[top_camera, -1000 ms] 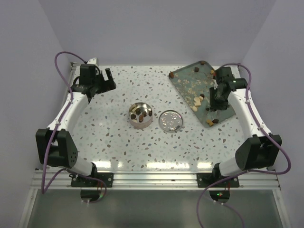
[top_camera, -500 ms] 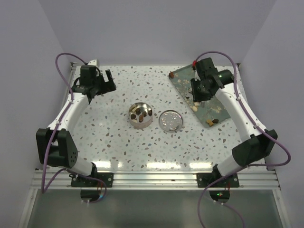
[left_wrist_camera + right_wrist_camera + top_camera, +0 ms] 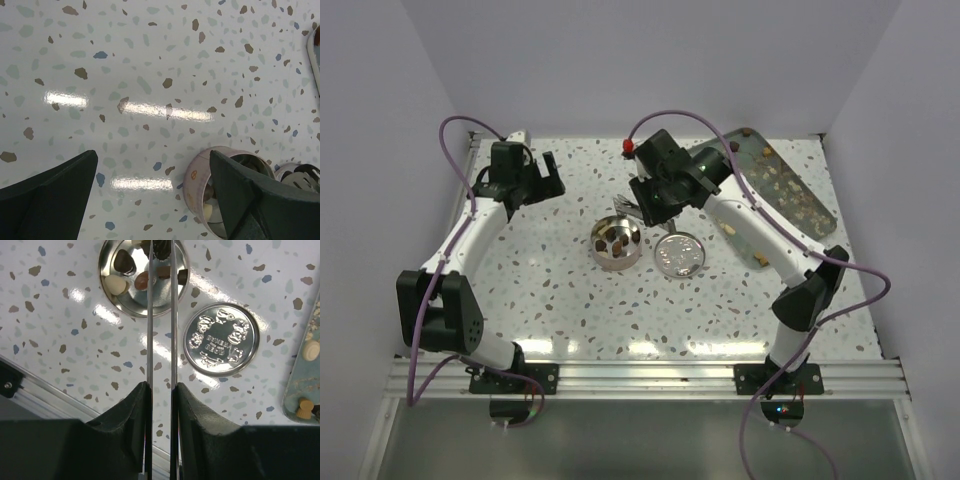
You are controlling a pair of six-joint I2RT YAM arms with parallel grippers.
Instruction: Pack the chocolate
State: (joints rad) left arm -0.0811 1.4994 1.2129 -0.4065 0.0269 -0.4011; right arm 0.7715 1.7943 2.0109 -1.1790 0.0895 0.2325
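A round metal tin [image 3: 616,243] stands mid-table with several chocolate lumps inside, dark brown [image 3: 122,260] and cream [image 3: 117,286]. Its embossed lid [image 3: 679,255] lies flat to its right, also in the right wrist view [image 3: 220,342]. My right gripper [image 3: 642,200] [image 3: 161,387] is shut on metal tongs [image 3: 150,315], whose tips hang over the tin's far rim. Something dark [image 3: 161,246] sits at the tips; I cannot tell whether it is chocolate. My left gripper [image 3: 545,172] [image 3: 155,200] is open and empty, to the left of the tin [image 3: 200,185].
A dark green tray [image 3: 790,190] lies at the back right with more chocolate lumps [image 3: 782,184] scattered on it. Its edge shows in the right wrist view [image 3: 305,385]. Purple cables loop above both arms. The aluminium rail runs along the near edge [image 3: 650,375].
My right arm has swung left from the tray to above the tin, carrying the tongs. The left arm has not moved.
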